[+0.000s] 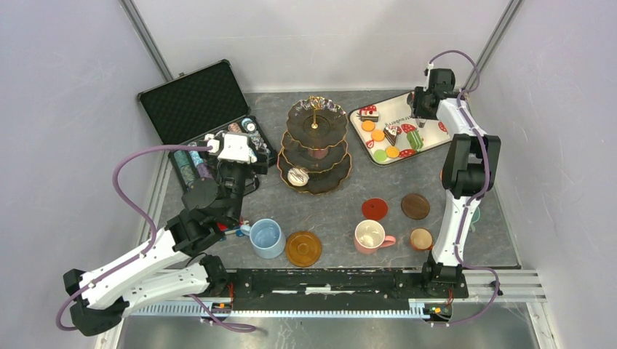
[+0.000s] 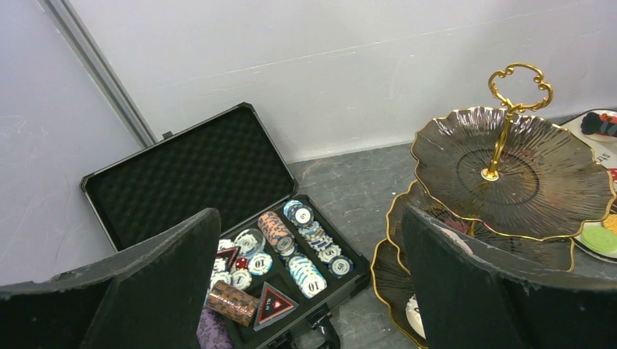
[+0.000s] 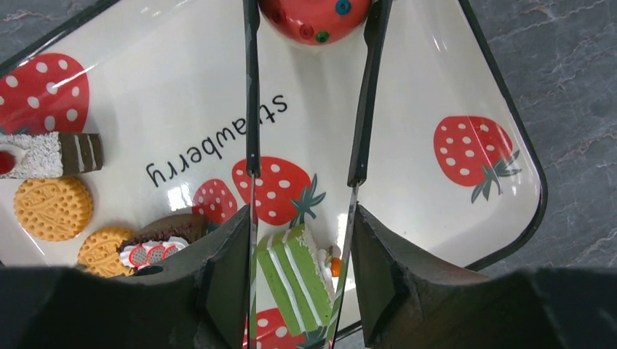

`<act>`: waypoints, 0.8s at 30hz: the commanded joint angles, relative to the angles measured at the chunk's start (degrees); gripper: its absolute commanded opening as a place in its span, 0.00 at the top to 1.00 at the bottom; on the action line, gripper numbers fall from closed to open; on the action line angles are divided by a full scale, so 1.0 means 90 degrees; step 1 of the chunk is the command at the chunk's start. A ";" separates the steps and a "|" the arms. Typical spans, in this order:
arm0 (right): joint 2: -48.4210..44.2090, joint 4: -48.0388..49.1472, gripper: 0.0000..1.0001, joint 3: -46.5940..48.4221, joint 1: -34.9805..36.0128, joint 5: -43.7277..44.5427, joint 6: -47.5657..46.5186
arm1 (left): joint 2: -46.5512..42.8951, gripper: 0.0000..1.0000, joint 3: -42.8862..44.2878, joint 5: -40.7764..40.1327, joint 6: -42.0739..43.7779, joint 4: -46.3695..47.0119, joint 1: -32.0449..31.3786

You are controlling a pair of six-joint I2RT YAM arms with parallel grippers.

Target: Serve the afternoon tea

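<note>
— Over at the far right corner, what is your right gripper doing?

— My right gripper is down low over the white strawberry tray, jaws partly apart. A red donut is held between my fingertips. On the tray lies a green cake slice, and off to the side are an orange biscuit and a chocolate slice.

— And your left?

— My left gripper is spread wide and holds nothing. It hangs above the table, with the poker chip case, lid up, on one side ahead of it and the three-tier stand on the other.

— Where is the rest of the tea?

— The stand is at the middle of the table, just beside the tray, with one round sweet on its bottom tier. Along the near edge stand a blue mug, an amber coaster just beside it, a pink mug and a small brown mug. A red coaster and a brown coaster lie just behind the last two.
</note>
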 commanded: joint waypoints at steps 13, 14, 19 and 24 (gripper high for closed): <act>-0.2682 0.0776 0.75 -0.2262 0.0172 -0.0142 0.0248 | -0.0107 0.00 0.0037 0.0183 -0.0493 0.0095 0.0124; -0.3097 0.0948 0.75 -0.2837 0.0190 -0.0267 0.0330 | -0.0114 0.00 0.0041 0.0206 -0.0535 0.0063 0.0126; -0.4893 0.1335 0.75 -0.4949 0.0655 -0.0924 0.0491 | -0.0218 0.00 0.0143 0.0326 -0.0774 -0.0158 0.0124; -0.6540 0.1055 0.75 -0.6363 0.1405 -0.1016 0.0323 | -0.0501 0.00 0.0172 0.0396 -0.0920 -0.0266 0.0124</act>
